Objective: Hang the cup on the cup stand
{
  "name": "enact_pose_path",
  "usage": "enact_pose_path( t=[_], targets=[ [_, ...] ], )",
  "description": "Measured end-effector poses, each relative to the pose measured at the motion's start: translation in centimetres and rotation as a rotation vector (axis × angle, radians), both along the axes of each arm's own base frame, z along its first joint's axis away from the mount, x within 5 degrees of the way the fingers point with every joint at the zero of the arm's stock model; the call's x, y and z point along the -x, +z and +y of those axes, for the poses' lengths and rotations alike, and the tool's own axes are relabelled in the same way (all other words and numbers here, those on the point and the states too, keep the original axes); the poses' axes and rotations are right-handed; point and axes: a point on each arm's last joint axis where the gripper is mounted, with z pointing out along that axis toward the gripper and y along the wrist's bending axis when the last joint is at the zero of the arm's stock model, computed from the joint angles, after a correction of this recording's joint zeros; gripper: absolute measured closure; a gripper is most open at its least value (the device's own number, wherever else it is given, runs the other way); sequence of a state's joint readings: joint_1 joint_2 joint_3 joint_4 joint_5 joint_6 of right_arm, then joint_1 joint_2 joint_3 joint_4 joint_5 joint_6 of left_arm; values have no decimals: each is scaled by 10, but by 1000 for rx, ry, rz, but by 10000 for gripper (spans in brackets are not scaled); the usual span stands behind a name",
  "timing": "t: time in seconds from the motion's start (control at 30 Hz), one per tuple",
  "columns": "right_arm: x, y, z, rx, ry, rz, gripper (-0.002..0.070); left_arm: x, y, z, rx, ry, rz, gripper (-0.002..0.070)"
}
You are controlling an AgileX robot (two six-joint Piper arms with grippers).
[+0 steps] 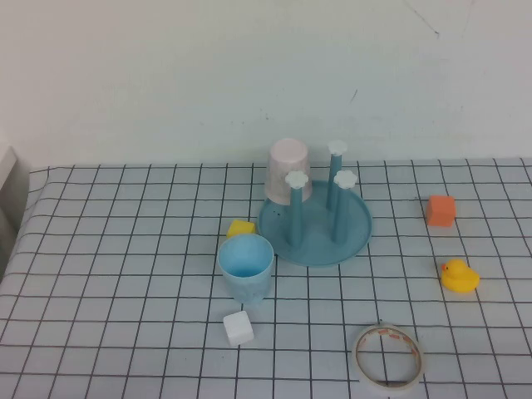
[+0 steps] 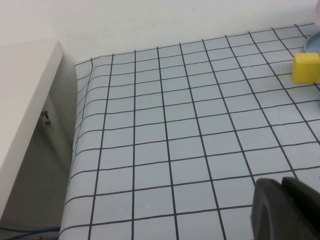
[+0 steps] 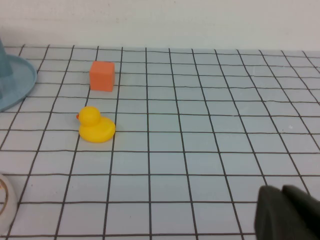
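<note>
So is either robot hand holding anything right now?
No. The left gripper and right gripper are both shut on nothing, well above bare tablecloth; the cup stands free.

Plain white wall (image 1: 208,75) behind a table under black-gridded white cloth (image 1: 100,274); white furniture edge (image 2: 25,115) beside it
</note>
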State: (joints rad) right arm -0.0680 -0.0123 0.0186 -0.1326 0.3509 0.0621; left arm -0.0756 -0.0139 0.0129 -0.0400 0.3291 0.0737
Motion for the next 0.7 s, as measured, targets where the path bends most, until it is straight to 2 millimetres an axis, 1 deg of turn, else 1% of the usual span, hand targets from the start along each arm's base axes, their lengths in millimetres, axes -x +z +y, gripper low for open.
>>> enact_pose_path(
  t=[0.3,0.57,0.7],
  targets=[
    [0,0,0,0,0,0,678,0,1,0,0,0,-6,676],
    [0,0,0,0,0,0,678,-2,4,-1,90,12,-57,676],
    [0,0,0,0,0,-4,678,-3,10,-1,111,16,-120,676]
  ],
)
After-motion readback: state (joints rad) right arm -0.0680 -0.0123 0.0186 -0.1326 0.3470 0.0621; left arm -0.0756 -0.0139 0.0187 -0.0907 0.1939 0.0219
